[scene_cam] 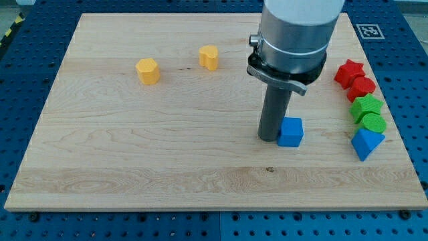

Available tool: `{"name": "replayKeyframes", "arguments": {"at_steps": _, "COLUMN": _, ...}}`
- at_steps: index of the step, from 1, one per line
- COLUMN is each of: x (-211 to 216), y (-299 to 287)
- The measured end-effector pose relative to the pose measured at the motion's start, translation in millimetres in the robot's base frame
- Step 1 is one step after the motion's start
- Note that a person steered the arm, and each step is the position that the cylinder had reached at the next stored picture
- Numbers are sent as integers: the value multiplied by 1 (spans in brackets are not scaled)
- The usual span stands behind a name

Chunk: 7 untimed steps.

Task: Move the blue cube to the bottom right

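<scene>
Wooden board (134,154) lying flat on a blue perforated bench (27,27), filling most of the view. Grey cylindrical arm body (294,33) descending from the far edge, right of centre, ending in a dark rod whose lower end, my tip (268,138), rests on the board. The rod carries no jaws, so nothing is clasped or let go; it only bears sideways against blocks. Blue cube (290,132), the task's thing, stands right of centre, toward the near half of the board, just beside the tip on its right, touching or nearly so. Blue wedge-like block (366,143) lies near the right edge, well apart from the cube. Just beyond it along the same edge runs a column of four touching blocks: green rounded block (373,123), green star-like block (366,106), red block (363,87) of unclear shape, red star-like block (349,71). Two yellow blocks sit in the far left part, apart from each other: a hexagonal one (148,70) at left and a rounded one (209,57) to its right. A black-and-white marker tag (367,30) sits off the board's far right corner
</scene>
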<state>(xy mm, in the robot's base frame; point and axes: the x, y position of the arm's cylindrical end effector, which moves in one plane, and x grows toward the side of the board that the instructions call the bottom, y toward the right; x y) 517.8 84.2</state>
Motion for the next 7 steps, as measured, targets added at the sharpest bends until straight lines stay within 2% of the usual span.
{"name": "replayKeyframes", "arguments": {"at_steps": 1, "x": 4, "y": 23}}
{"name": "replayKeyframes", "arguments": {"at_steps": 2, "x": -15, "y": 3}}
{"name": "replayKeyframes", "arguments": {"at_steps": 3, "x": -40, "y": 9}}
{"name": "replayKeyframes", "arguments": {"at_steps": 4, "x": -33, "y": 30}}
{"name": "replayKeyframes", "arguments": {"at_steps": 5, "x": 3, "y": 30}}
{"name": "replayKeyframes", "arguments": {"at_steps": 7, "x": 7, "y": 43}}
